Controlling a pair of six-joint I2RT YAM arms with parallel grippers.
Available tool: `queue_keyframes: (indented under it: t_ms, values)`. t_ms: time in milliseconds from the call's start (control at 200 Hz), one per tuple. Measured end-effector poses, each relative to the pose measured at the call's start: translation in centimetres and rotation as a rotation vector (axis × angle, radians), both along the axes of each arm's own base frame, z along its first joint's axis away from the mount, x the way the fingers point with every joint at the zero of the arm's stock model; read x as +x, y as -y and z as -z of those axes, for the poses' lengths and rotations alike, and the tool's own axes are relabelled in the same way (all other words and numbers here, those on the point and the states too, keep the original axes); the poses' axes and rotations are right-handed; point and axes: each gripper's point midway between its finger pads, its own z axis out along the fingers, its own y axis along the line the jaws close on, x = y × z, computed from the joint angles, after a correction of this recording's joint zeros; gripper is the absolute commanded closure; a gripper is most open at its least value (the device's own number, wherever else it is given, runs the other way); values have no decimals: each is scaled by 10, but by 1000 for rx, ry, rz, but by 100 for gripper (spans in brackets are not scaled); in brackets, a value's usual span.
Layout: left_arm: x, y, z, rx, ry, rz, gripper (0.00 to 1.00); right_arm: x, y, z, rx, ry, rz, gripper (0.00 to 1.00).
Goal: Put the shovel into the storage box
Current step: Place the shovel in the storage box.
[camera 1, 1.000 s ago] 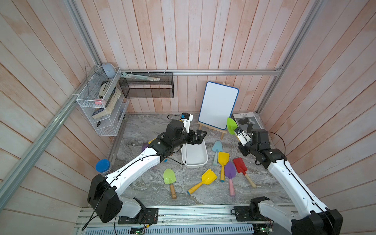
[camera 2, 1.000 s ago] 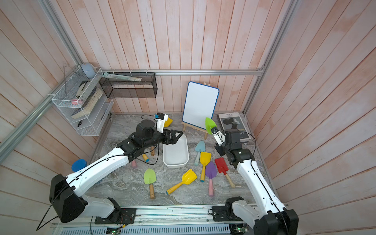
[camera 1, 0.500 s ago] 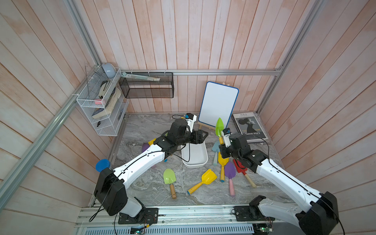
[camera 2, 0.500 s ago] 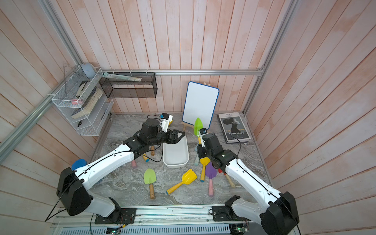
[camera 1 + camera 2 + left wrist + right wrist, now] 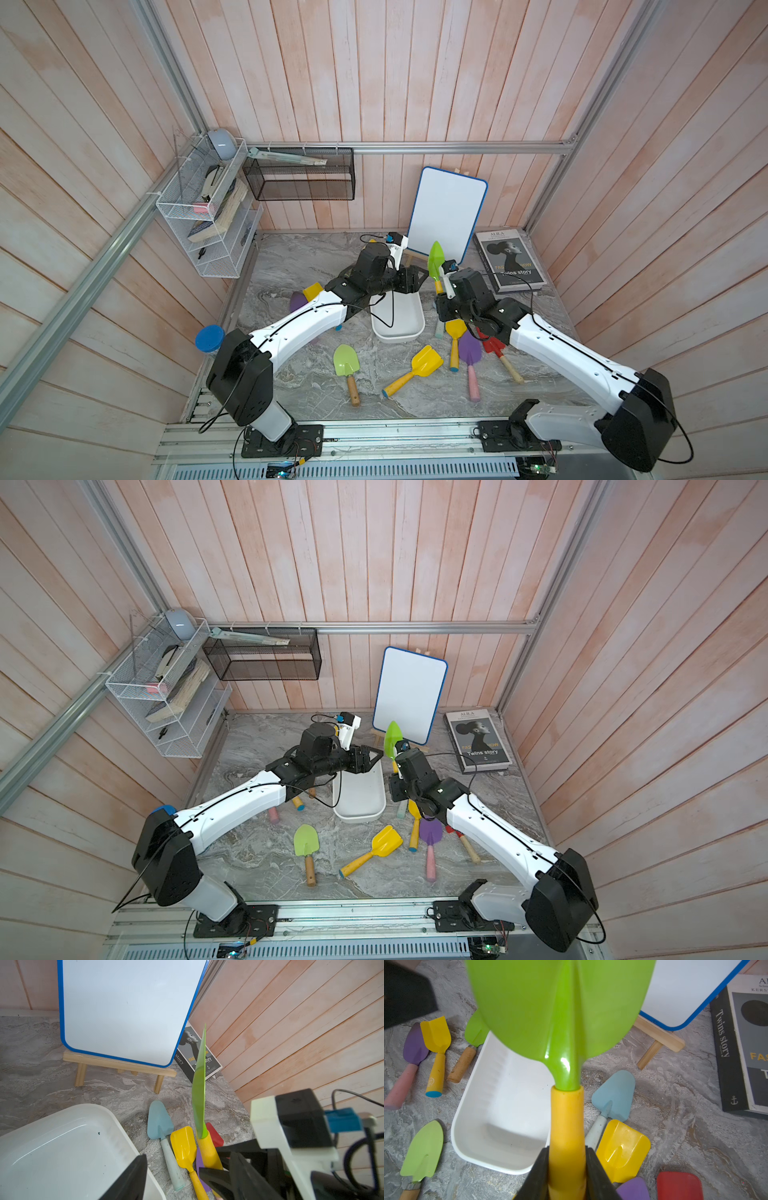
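The white storage box [image 5: 395,337] was empty. The right gripper [image 5: 566,1153] was clamped on the yellow handle of a green shovel [image 5: 435,259], holding it upright, blade up, just beside the box. The left gripper [image 5: 413,277] hovered over the box's far end, jaws parted and empty. Other shovels [image 5: 424,365] lay around the box.

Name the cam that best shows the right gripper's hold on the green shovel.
Right wrist: the right gripper clamps the green shovel by its yellow handle, close up. Left wrist shows the shovel edge-on, grip partly cropped. Both top views show it small, blade up.
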Motion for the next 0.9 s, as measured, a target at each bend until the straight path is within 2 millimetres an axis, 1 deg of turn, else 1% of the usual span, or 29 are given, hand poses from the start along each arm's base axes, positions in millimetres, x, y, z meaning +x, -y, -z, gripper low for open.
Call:
queue_keyframes:
  t_ms: [145, 350, 515, 730, 900]
  values:
    - [3, 2, 3, 15, 10, -10, 34, -1, -6, 5, -18, -17, -10, 100]
    - [10, -2, 0, 31, 38, -48, 46, -4, -16, 7, -36, -29, -34, 100]
    - [20, -2, -2, 44, 58, -80, 62, -5, -19, 5, -36, -26, -42, 100]
    - [29, -4, 8, 79, 48, -121, 74, -3, -22, 6, -46, -31, -38, 100]
    - [33, -3, 7, 89, 48, -133, 91, -3, -23, 12, -59, -41, -37, 100]
